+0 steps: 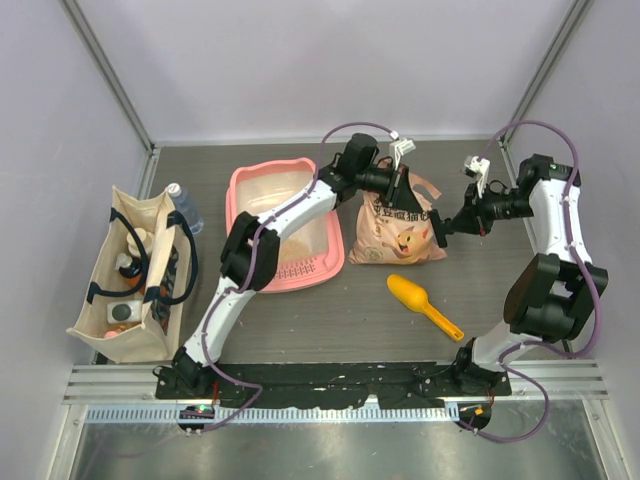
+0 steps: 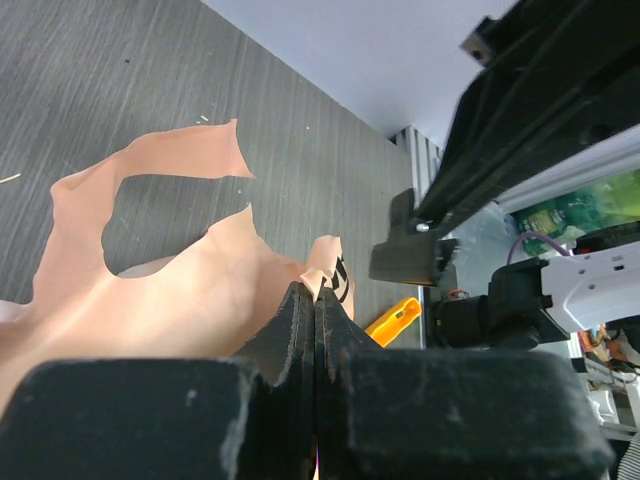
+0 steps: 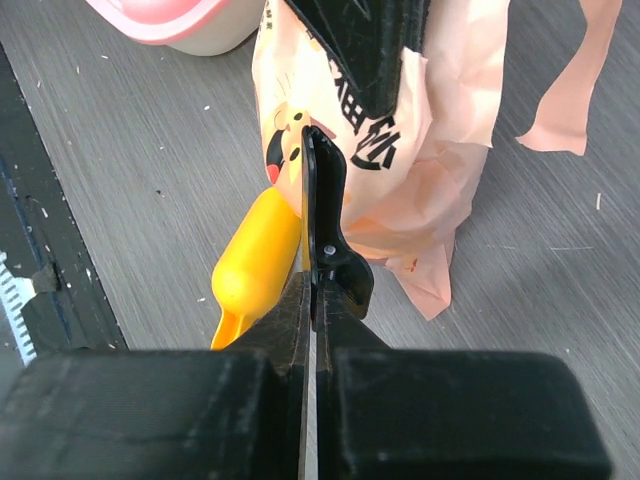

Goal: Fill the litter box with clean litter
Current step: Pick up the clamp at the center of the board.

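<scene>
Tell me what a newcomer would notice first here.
The peach bag stands mid-table, with the left gripper pinched shut on its ragged top and the right gripper shut at its right edge. Just left of it sits the pink litter box. A yellow scoop lies loose on the table in front of the bag.

Dark grey wood-grain worktop (image 1: 300,330), enclosed on 3 sides by plain, pale lilac-white walls (image 1: 330,60). 2 slanted aluminium posts (image 1: 108,70) rise at the back corners. A ribbed aluminium rail (image 1: 100,385) runs along the near edge, with a brushed metal sheet (image 1: 330,455) below it. The light is soft and even.
</scene>
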Controlling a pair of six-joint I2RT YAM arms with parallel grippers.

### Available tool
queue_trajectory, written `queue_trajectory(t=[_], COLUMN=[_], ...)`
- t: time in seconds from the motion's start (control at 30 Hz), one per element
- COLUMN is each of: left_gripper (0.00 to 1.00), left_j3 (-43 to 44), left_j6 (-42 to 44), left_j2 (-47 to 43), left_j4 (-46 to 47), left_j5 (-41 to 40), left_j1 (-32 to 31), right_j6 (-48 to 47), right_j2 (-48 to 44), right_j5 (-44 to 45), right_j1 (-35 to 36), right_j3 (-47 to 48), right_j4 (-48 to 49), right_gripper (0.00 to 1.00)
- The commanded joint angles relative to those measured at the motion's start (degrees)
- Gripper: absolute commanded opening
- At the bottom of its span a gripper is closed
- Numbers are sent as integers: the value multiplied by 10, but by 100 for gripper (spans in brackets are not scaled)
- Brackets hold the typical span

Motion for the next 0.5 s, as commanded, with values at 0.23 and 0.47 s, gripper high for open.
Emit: queue_trajectory(t=[0.23,0.47], left_gripper=[4,18], left_j3=[6,18], left_j6=[-49,-9], left_j2=[6,7], left_j4=[96,74], left_j5=[86,93], left_j1=[5,4], right_j6=[138,218], right_j2=[83,116], right_j5=[6,13], right_j1=[40,54], right_j3=[66,104], right_j4=[31,72], right_gripper=[1,2])
